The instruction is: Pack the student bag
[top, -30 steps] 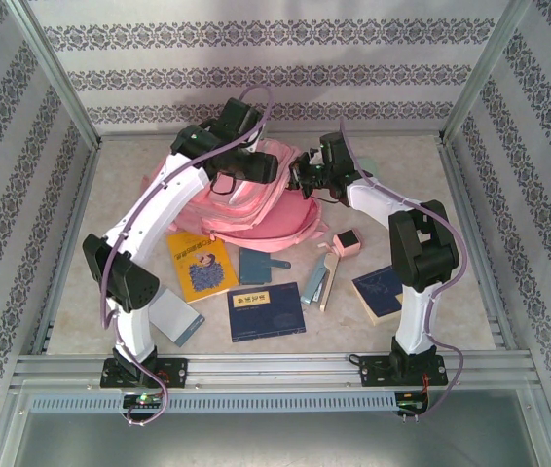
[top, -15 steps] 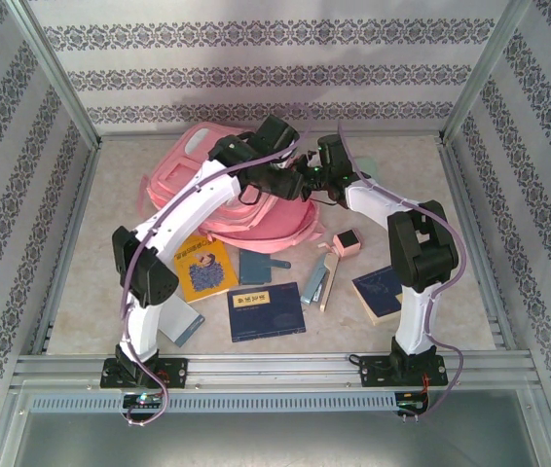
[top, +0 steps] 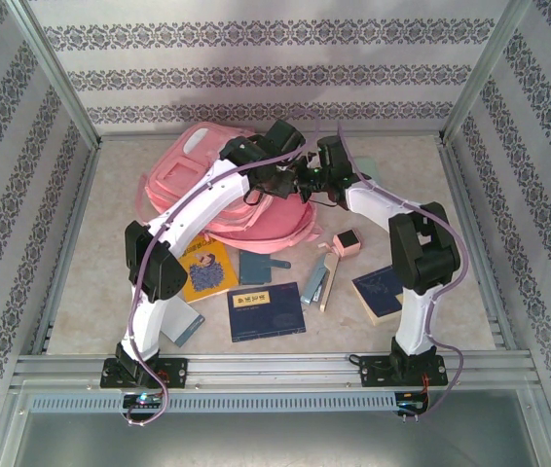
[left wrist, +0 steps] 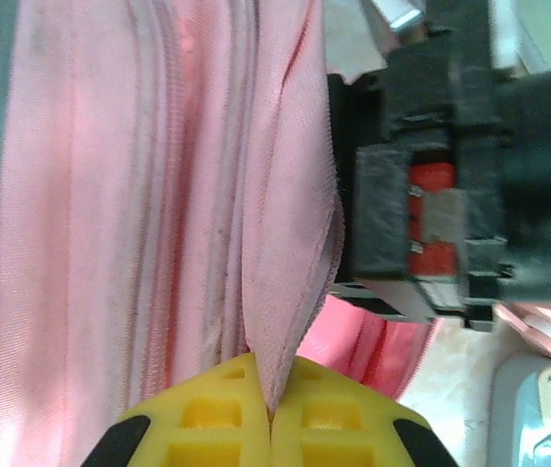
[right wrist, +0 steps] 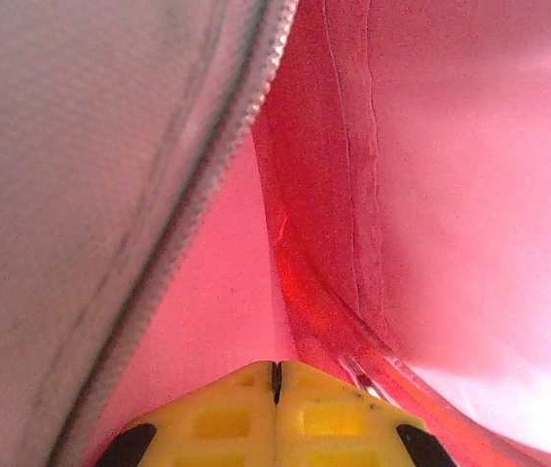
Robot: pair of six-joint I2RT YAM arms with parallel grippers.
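— Where is the student bag (top: 183, 180) lying?
— Far side of the tabletop (top: 110, 263), left of centre.
— And the pincers?
— The left pincer (left wrist: 270, 409) is pinching a fold of its pink fabric; the right pincer (right wrist: 275, 370) is sitting clenched amid pink cloth.

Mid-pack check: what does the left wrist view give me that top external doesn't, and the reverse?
Left wrist: the left tool pinched shut on a fold of pink fabric of the student bag. Top external: items lying on the table, among them a yellow book, a dark blue book and a pink cube. Both: the bag with the left tool at it.
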